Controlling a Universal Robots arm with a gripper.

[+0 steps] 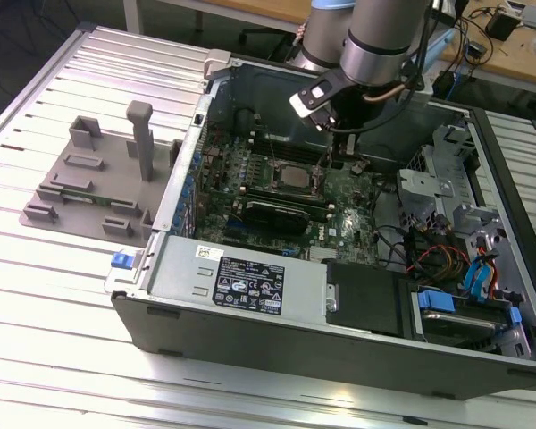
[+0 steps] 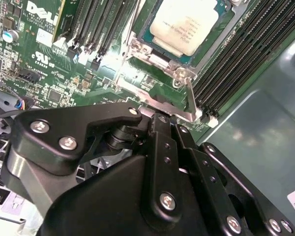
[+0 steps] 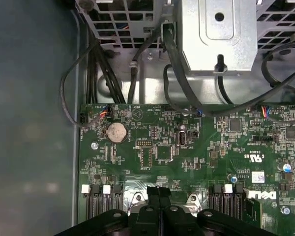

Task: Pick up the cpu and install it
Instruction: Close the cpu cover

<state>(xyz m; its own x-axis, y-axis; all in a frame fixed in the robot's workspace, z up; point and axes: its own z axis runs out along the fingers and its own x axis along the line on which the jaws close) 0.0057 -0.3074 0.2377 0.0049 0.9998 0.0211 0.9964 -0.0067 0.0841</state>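
**Chip Lies in Its Socket as Robot Arm Hangs Over the Board**

The small square cpu (image 2: pixel 184 23), silver-topped with a thin pale rim, lies flat and uncovered in the bright metal socket frame (image 2: pixel 137 49) on the green motherboard (image 3: pixel 152 147). The board sits inside a grey metal computer case (image 1: pixel 250 331) that lies open on a ribbed aluminium counter (image 1: pixel 54 295).

The arm's black gripper (image 3: pixel 159 192) reaches down into the case and stands just beside the socket, on the exterior view's right of the chip. In the first wrist view its jaws are pressed together and point at the board, between two banks of black memory slots (image 3: pixel 101 206).

The second wrist view puts the tips close over a shiny steel plate (image 2: pixel 162 105) at the socket's edge. Whether they touch it cannot be told.

A grey plastic fixture tray (image 1: pixel 89 183) rests on the counter outside the case, at the exterior view's left.
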